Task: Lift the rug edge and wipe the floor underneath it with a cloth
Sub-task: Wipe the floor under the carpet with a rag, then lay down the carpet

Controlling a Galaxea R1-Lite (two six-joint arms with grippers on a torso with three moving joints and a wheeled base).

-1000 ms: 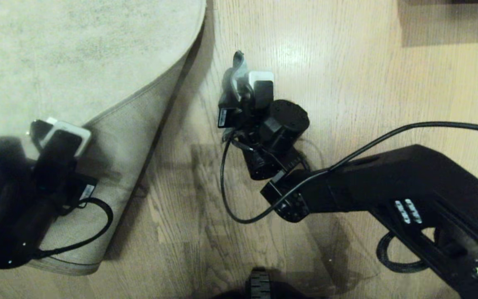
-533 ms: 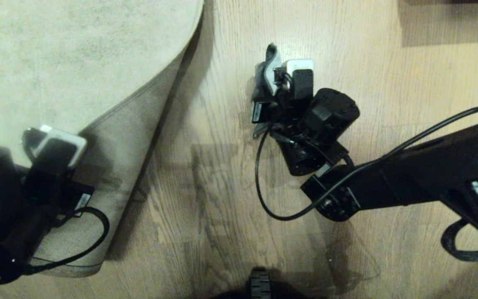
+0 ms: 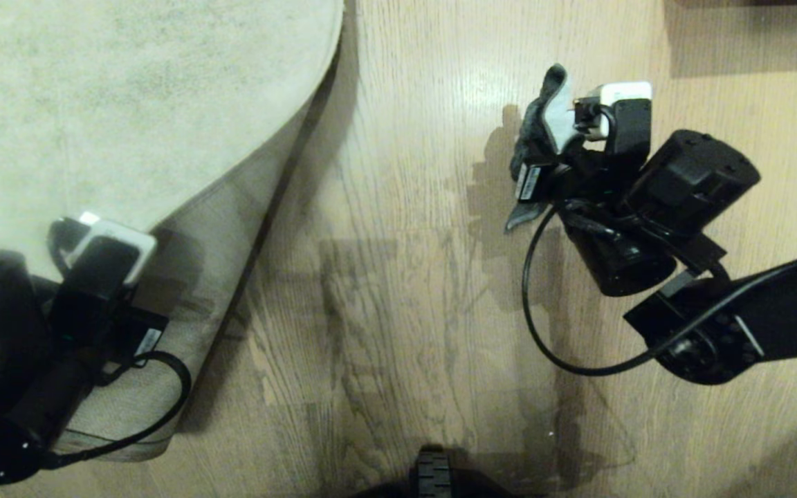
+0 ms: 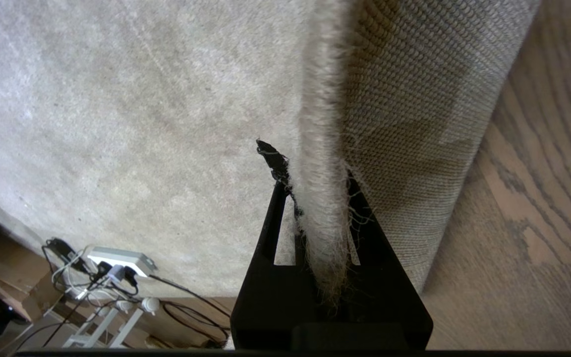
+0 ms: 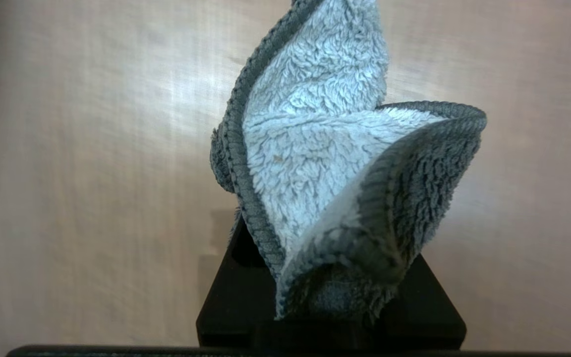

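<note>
Left tool (image 4: pixel 322 198) pinches the rug edge (image 4: pixel 321 148) up, baring the floor (image 3: pixel 398 228); right tool (image 3: pixel 544 149), well clear of the rug, grips the cloth (image 5: pixel 335 173) for wiping.

- Head view: dim, warm light. A bright glare patch lies on the floor (image 3: pixel 488 83) near the top centre.
- Dark arm shadows fall across the planks; the lifted rug edge (image 3: pixel 232 228) shades its own backing.
- Right wrist view: the cloth (image 5: pixel 325 163) is sharp, the floor behind it blurred.
- Left wrist view: evenly lit, sharp.
</note>
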